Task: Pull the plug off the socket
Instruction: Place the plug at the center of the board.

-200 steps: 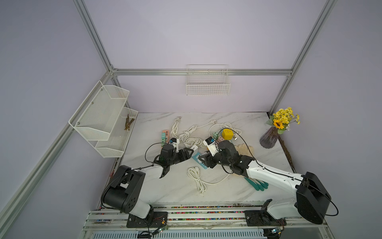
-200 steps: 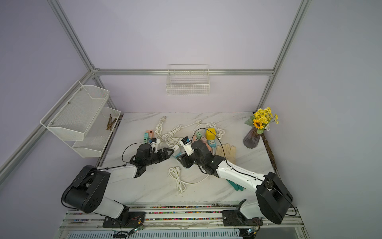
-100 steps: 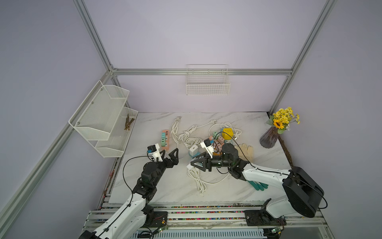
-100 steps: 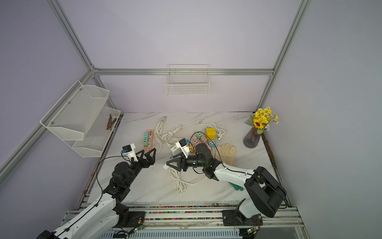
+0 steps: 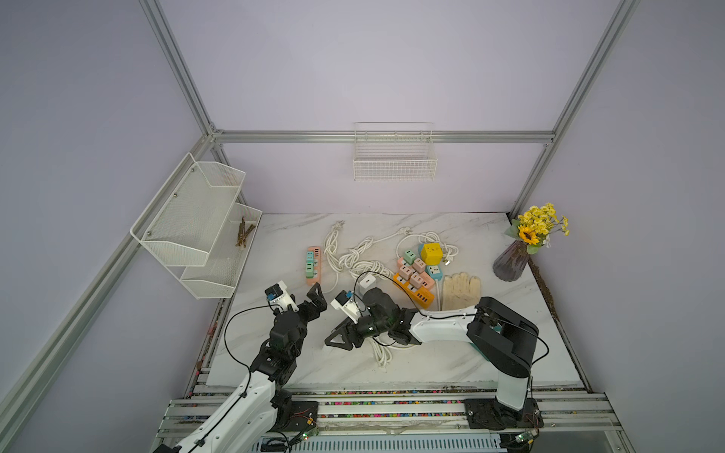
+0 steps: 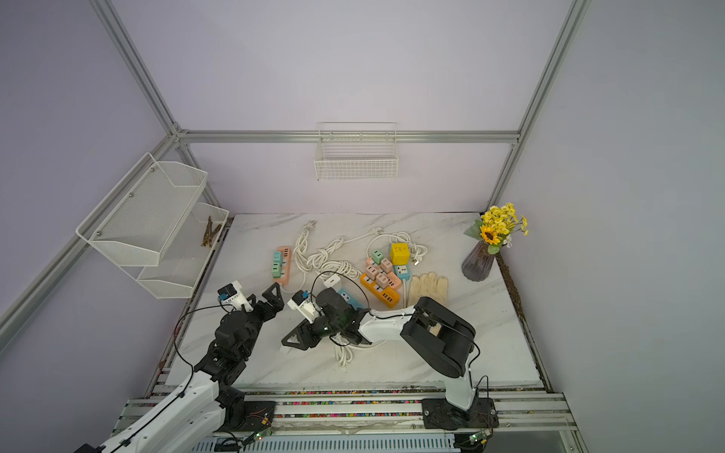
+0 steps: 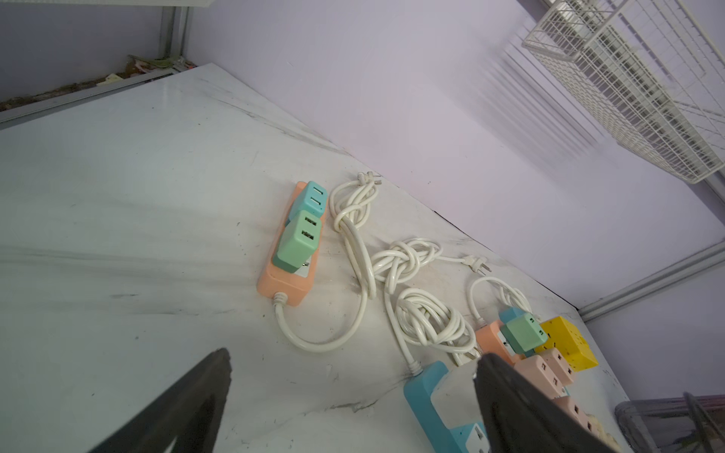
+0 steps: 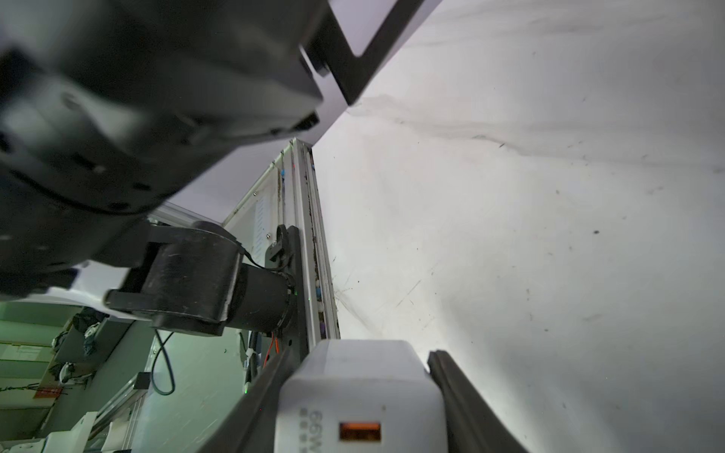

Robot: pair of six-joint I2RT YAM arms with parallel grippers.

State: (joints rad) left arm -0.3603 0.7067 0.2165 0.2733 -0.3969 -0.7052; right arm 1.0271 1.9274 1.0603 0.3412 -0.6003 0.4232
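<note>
Right end effector (image 5: 340, 338): clamped on the white plug (image 8: 361, 396). In the right wrist view I see the plug's body pinched between both fingers (image 8: 255, 412), with its orange port facing the camera. Its prongs are hidden from me.

The plug sits out of the socket. It is at the front of the marble surface (image 5: 451, 353), well apart from the blue socket strip (image 6: 350, 299), which lies farther back behind that arm's wrist. I cannot tell whether the plug touches the surface. A coiled white cable (image 5: 382, 351) lies under the right arm.

Left end effector (image 5: 317, 301): jaws wide apart and holding nothing. It hovers near the right one without touching it. In the left wrist view its two fingers (image 7: 188, 404) frame bare surface, with the blue socket strip (image 7: 421, 392) just beside one fingertip. The peach strip (image 7: 286, 282), carrying a teal and a green adapter, lies beyond them.
</note>
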